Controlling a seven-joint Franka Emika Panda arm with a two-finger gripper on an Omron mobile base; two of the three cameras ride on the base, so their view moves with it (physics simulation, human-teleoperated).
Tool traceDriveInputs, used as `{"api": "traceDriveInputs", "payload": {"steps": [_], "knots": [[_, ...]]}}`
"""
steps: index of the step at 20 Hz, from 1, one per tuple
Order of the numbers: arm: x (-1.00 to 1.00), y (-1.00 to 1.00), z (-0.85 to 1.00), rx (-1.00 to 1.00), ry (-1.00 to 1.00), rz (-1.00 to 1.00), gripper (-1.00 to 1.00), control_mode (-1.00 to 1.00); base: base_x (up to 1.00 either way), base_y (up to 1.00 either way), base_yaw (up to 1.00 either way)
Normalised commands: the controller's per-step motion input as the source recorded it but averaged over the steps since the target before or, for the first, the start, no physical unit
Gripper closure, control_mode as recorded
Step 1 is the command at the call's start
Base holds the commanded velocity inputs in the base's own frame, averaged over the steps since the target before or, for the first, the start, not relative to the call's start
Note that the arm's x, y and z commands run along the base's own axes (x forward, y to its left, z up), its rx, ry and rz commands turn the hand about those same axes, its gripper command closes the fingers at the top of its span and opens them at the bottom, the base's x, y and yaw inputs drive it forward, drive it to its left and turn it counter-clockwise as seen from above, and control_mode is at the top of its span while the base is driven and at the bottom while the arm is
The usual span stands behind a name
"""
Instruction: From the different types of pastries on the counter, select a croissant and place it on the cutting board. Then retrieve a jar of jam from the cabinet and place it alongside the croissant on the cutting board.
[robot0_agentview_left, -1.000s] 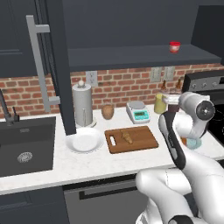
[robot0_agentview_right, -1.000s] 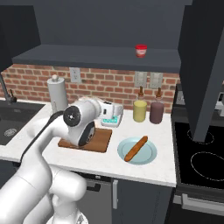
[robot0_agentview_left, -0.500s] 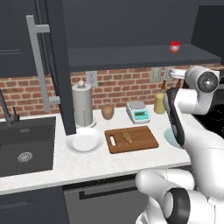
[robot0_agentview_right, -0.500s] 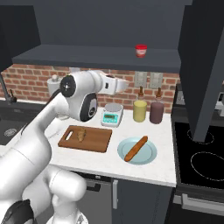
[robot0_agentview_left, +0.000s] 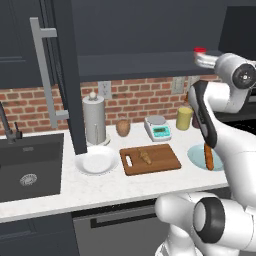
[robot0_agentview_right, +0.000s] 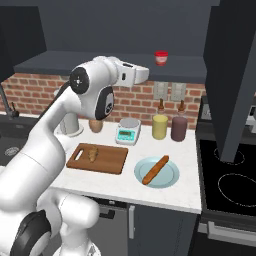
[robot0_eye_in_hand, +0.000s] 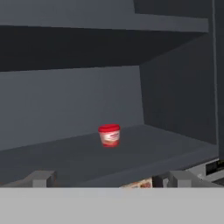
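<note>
Brick-backed kitchen, white table (robot0_agentview_left: 115, 187) below, and my arm has swung up from the cutting board (robot0_agentview_right: 97, 159) to the open cabinet shelf (robot0_agentview_right: 60, 64) in the last second. That lift tells me the first half is done: the croissant (robot0_agentview_right: 93, 154) lies on the board, and I'm now going for the jam jar (robot0_eye_in_hand: 109, 135). My hand (robot0_agentview_right: 142, 74) is level with the shelf, fingers spread wide, nothing held. From my hand camera the red-lidded jar stands upright, alone, well back on the shelf. The right base view adds the baguette (robot0_agentview_right: 155, 170) on its blue plate (robot0_agentview_right: 171, 177) beside the board.
</note>
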Motion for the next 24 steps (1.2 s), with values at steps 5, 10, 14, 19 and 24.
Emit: {"api": "traceDriveInputs", "payload": {"steps": [5, 10, 14, 19, 24], "knots": [[0.04, 0.00, 0.04, 0.00, -0.06, 0.02, -1.00, -1.00, 0.00, 0.00, 0.00], [0.00, -0.05, 0.00, 0.00, 0.00, 0.00, -1.00, -1.00, 0.00, 0.00, 0.00], [0.00, 0.00, 0.00, 0.00, 0.00, 0.00, -1.00, -1.00, 0.00, 0.00, 0.00], [0.07, 0.00, 0.00, 0.00, 0.07, 0.00, -1.00, -1.00, 0.00, 0.00, 0.00], [0.32, 0.00, 0.00, 0.00, 0.17, -0.01, -1.00, -1.00, 0.00, 0.00, 0.00]]}}
